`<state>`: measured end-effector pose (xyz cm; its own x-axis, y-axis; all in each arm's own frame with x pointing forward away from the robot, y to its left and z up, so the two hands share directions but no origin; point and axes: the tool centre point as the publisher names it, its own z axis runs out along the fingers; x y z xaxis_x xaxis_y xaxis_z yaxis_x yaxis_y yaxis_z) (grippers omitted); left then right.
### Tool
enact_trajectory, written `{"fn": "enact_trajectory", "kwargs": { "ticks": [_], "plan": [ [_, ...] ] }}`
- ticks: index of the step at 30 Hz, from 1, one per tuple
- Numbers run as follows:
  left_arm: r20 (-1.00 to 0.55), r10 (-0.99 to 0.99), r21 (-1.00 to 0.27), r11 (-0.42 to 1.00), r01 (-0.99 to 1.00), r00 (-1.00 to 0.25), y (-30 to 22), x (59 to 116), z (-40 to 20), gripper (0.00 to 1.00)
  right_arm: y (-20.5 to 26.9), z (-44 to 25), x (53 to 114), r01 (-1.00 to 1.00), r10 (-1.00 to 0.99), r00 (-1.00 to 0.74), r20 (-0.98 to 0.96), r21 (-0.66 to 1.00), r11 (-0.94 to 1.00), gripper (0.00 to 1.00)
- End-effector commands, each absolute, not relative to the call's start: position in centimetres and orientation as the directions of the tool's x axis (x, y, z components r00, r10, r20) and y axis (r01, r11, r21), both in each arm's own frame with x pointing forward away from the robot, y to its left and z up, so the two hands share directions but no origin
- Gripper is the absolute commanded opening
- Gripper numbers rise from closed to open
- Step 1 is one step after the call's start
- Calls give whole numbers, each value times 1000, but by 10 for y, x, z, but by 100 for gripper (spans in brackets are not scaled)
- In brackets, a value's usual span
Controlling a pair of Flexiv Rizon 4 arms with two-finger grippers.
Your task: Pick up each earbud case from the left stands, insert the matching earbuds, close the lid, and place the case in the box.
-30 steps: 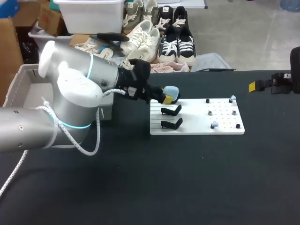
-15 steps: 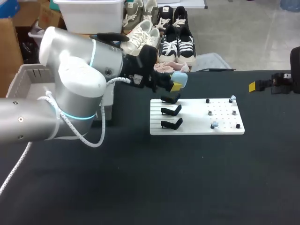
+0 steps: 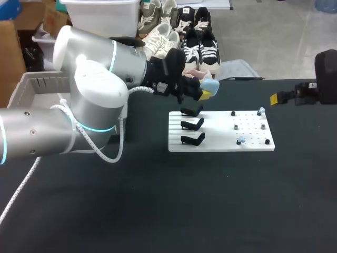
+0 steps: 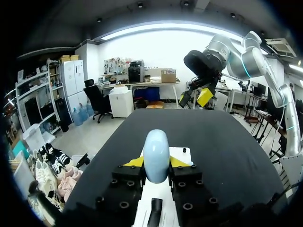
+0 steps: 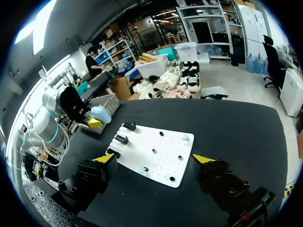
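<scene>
A light-blue earbud case (image 3: pixel 210 86) hangs in the air above the far edge of the white board (image 3: pixel 221 145), with my left gripper (image 3: pixel 204 90) shut on it. In the left wrist view the case (image 4: pixel 156 156) stands upright between the yellow tips, lid closed. Three black stands (image 3: pixel 192 125) on the board's left side are bare. Small earbuds (image 3: pixel 240 140) sit among black pegs on its right side. My right gripper (image 5: pixel 154 159) is open and empty, off the board's right end (image 3: pixel 279 98), looking over the board (image 5: pixel 156 151) toward the case (image 5: pixel 101 113).
A grey box (image 3: pixel 37 89) stands at the table's far left, behind my left arm. Black tabletop (image 3: pixel 184 200) stretches in front of the board. Another earbud (image 3: pixel 261 111) sits at the board's far right corner.
My left gripper has lifted the blue case off the farthest stand and carried it up and to the right. My right arm has edged a little to the left.
</scene>
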<state>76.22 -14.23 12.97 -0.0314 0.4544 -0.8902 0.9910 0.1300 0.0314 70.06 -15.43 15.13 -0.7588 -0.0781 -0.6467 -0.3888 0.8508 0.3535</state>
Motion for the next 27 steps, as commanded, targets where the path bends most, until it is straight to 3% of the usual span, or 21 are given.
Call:
{"fn": "enact_trajectory", "kwargs": {
  "ticks": [1,27],
  "plan": [
    [-889,456,28,108,994,-24,-151,772,131,0,-139,147,714,-409,-99,-761,-641,356,841,100],
    [-879,477,35,63,997,1,-197,766,122,0,-99,136,746,-512,-189,-751,-633,377,772,100]
  ]
}}
